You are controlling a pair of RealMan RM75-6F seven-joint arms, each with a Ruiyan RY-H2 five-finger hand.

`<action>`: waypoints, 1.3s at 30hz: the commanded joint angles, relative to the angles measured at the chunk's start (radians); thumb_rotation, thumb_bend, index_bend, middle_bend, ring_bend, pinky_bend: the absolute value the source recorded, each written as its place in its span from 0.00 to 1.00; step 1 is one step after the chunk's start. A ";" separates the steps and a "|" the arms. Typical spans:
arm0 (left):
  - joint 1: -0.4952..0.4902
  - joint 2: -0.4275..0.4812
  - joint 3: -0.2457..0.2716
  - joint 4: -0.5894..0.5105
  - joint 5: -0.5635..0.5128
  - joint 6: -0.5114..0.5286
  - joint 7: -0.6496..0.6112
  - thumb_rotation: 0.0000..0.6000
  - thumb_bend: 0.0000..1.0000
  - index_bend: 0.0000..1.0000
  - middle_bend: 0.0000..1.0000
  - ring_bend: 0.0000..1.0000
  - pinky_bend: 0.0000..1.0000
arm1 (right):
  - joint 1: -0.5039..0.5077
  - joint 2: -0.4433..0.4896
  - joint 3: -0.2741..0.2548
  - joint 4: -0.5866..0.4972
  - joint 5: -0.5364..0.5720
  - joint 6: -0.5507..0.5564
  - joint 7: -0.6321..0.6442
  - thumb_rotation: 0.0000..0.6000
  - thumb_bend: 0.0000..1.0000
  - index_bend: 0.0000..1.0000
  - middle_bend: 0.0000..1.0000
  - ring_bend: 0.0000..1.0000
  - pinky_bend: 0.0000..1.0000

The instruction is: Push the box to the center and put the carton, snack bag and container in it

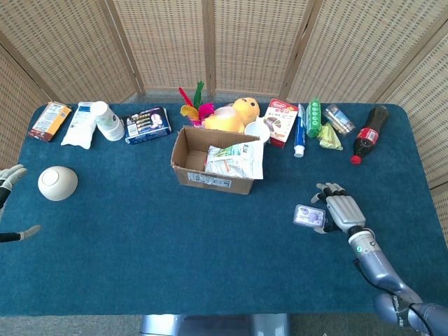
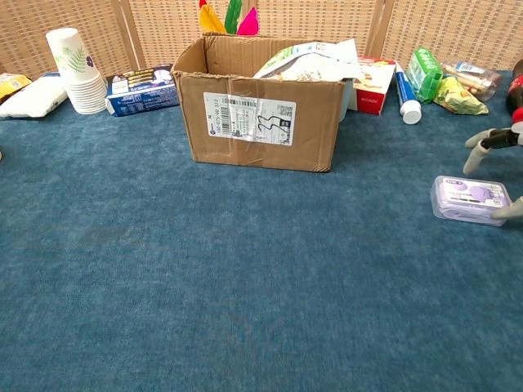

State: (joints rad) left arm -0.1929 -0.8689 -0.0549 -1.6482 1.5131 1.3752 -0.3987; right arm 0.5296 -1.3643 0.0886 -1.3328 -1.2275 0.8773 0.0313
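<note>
The container (image 1: 308,215), a small clear plastic case with purple contents, is seen lying flat on the blue cloth directly against the spread fingers of the right hand (image 1: 339,211). The hand is held open around it; whether it is actually gripped cannot be told. The cardboard box (image 1: 203,168), with a snack bag (image 1: 236,159) inside, stands well beyond the fingertips. Only fingertips of the left hand (image 1: 8,178) are shown at the frame edge.

Several boxes (image 1: 212,165), bags and other things, two hands.
</note>
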 commanded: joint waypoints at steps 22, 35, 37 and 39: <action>0.000 0.000 0.001 -0.002 -0.002 -0.004 0.005 1.00 0.16 0.00 0.00 0.00 0.07 | -0.027 -0.022 -0.003 0.045 -0.063 0.058 0.055 1.00 0.43 0.52 0.00 0.00 0.10; 0.002 0.006 0.002 -0.005 0.004 0.003 -0.008 1.00 0.16 0.00 0.00 0.00 0.07 | -0.023 0.205 0.136 -0.249 -0.103 0.219 0.101 1.00 0.43 0.52 0.00 0.00 0.11; 0.003 0.007 0.003 -0.004 0.007 0.005 -0.012 1.00 0.16 0.00 0.00 0.00 0.07 | 0.001 0.246 0.189 -0.326 -0.072 0.223 0.074 1.00 0.42 0.52 0.00 0.00 0.11; 0.004 0.009 0.004 -0.004 0.009 0.006 -0.014 1.00 0.16 0.00 0.00 0.00 0.07 | 0.021 0.270 0.220 -0.376 -0.038 0.213 0.039 1.00 0.43 0.51 0.00 0.00 0.12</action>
State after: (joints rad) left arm -0.1890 -0.8599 -0.0514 -1.6520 1.5214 1.3812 -0.4127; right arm 0.5171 -1.1488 0.2456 -1.6300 -1.3110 1.0830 0.1163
